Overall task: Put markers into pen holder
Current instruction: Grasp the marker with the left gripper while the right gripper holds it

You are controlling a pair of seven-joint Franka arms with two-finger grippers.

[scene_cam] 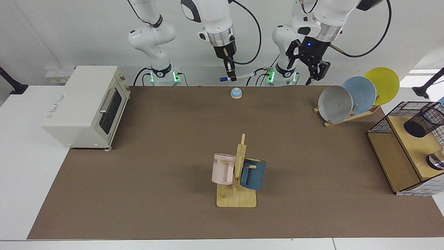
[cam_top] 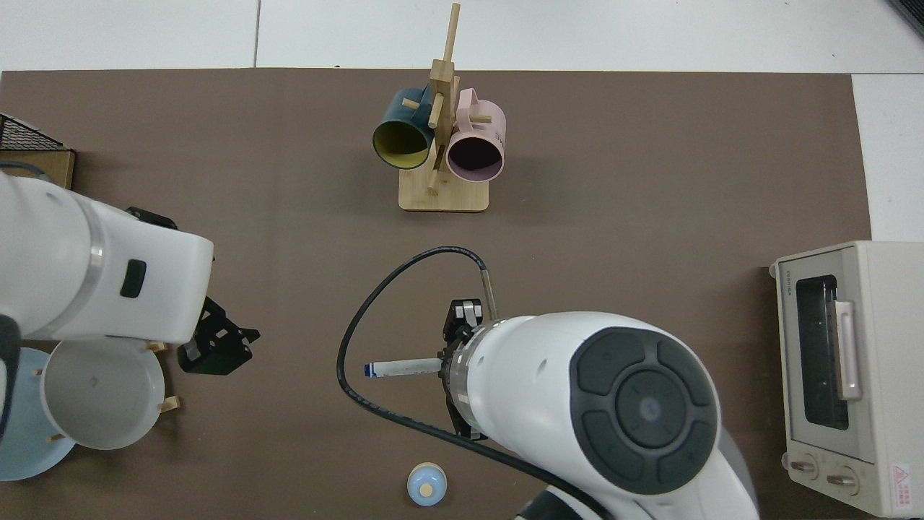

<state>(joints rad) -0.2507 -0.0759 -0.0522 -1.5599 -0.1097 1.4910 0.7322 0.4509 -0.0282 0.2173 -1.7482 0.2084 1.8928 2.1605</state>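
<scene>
My right gripper (scene_cam: 229, 75) hangs high over the table's back edge, shut on a white marker (scene_cam: 240, 75) with a blue cap that lies level and sticks out sideways. From above, the marker (cam_top: 403, 368) pokes out from under the right arm, which hides most of the right gripper (cam_top: 447, 365). To the marker's right in the facing view, my left gripper (scene_cam: 307, 67) is open and holds nothing; in the top view this left gripper (cam_top: 216, 348) sits beside the plates. The black mesh pen holder (scene_cam: 424, 121) leans on the wooden shelf at the far right, well away from both grippers.
A cream toaster oven (scene_cam: 86, 104) stands at the facing view's left. A wooden mug rack (scene_cam: 237, 180) with a pink and a blue mug is in the middle. A small blue bell (scene_cam: 236, 92) sits below the marker. Plates on a rack (scene_cam: 348, 99) and a wire basket frame (scene_cam: 380, 125) fill the right side.
</scene>
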